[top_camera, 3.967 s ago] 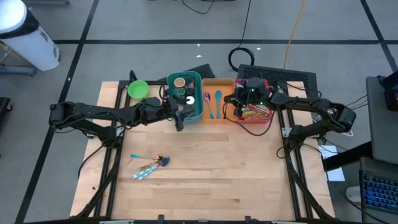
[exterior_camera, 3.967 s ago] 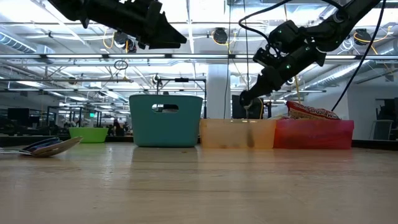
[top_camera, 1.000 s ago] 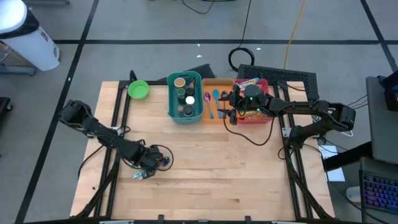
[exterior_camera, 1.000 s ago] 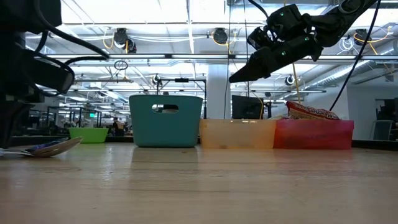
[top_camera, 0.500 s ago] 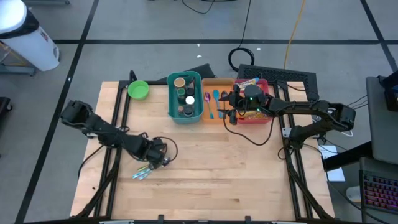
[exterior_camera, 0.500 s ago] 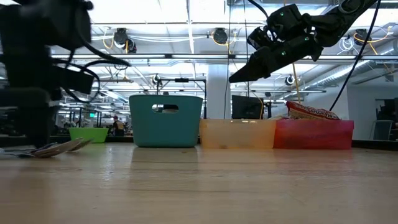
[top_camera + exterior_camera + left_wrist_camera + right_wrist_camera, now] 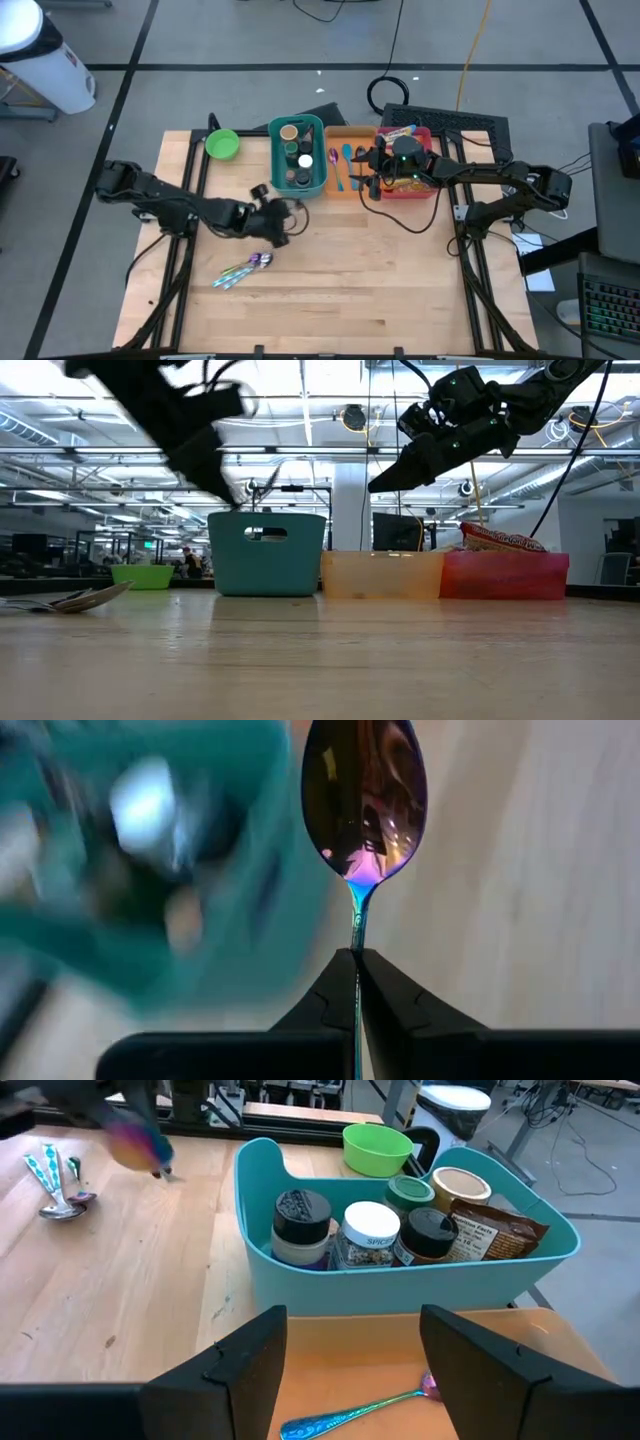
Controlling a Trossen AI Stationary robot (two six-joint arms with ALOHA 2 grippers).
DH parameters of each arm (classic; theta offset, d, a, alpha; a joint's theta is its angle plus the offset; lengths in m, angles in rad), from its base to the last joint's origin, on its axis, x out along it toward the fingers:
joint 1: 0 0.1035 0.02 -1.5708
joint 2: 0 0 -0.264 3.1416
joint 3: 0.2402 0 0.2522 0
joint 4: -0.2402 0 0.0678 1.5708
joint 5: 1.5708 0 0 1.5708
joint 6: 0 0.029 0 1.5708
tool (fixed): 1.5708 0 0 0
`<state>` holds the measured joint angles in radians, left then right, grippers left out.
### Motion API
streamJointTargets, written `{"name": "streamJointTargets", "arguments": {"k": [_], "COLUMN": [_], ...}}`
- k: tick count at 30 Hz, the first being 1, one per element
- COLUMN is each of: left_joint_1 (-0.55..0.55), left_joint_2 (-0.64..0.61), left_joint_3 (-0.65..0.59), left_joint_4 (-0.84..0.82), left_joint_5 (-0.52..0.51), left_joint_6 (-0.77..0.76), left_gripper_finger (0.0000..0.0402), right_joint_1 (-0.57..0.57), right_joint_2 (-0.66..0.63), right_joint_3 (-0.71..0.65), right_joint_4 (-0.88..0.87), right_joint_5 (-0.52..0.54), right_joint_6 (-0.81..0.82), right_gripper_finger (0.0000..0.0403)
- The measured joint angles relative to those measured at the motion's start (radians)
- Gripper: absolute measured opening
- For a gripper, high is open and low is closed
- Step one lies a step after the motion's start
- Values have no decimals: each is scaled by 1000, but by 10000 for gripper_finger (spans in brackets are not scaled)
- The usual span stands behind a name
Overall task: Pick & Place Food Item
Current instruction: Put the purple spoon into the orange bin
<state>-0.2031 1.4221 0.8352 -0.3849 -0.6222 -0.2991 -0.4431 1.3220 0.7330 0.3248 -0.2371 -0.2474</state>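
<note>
Iridescent purple-blue metal spoon (image 7: 364, 800) is clamped by its thin handle in the left gripper (image 7: 357, 982), fingers pinched tight on it, bowl pointing away from the wrist. In the high view the left gripper (image 7: 281, 222) sits above the wooden table (image 7: 350, 280), just in front of the teal plastic bin (image 7: 297, 155) of spice jars, spoon too small to pick out there. Two or three more shiny spoons (image 7: 240, 270) lie in a loose pile on the table, nearer the front edge and apart from the gripper. Right gripper (image 7: 372, 172) hangs over the translucent orange tray (image 7: 347, 165), fingers spread, nothing between them; right wrist view shows a blue-handled spoon (image 7: 365, 1406) lying in that tray under the spread fingers. Red bin (image 7: 412, 186) with a snack bag is next to the tray on the right side. Lime green bowl (image 7: 222, 144) stands at the back left of the teal bin, not touching it.
</note>
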Motion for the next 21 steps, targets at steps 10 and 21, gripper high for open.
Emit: {"name": "streamJointTargets", "arguments": {"k": [10,21], "left_joint_1": [111,209], "left_joint_2": [25,63], "left_joint_3": [0,2], "left_joint_4": [469,617], "left_joint_5": [-12,1], "left_joint_6": [406,508], "left_gripper_finger": [3,3], "right_joint_1": [26,177], "right_joint_2": [0,38], "right_joint_3": [0,0], "right_joint_4": [69,326], "right_joint_5": [0,95], "right_joint_6": [113,134], "right_gripper_finger": [222,242]}}
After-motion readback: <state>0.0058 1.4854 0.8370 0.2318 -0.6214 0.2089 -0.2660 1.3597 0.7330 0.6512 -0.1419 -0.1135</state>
